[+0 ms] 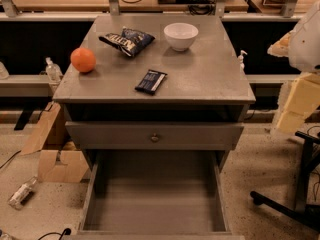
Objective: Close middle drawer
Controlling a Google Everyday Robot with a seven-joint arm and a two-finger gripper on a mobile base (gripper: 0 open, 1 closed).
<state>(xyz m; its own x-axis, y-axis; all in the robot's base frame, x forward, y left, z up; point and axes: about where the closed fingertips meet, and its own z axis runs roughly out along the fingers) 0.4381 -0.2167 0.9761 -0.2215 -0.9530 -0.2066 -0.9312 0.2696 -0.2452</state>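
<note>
The middle drawer [155, 204] is pulled far out toward me, and its long plain grey box is empty. Its low front [155, 235] lies at the bottom edge of the view, with the knob hidden. Above it, the taller-fronted top drawer [155, 135] with a small round knob [155, 137] stands slightly out from the cabinet. My gripper [282, 45] is at the right edge of the view, a white body with a tan tip. It is higher than the cabinet top, well away from both drawers.
On the cabinet top [210, 79] lie an orange [83, 59], a chip bag [126, 40], a white bowl [180, 36] and a dark snack bar [150, 81]. Cardboard [50, 149] and a bottle [21, 193] lie on the floor at left. A chair base [295, 204] stands at right.
</note>
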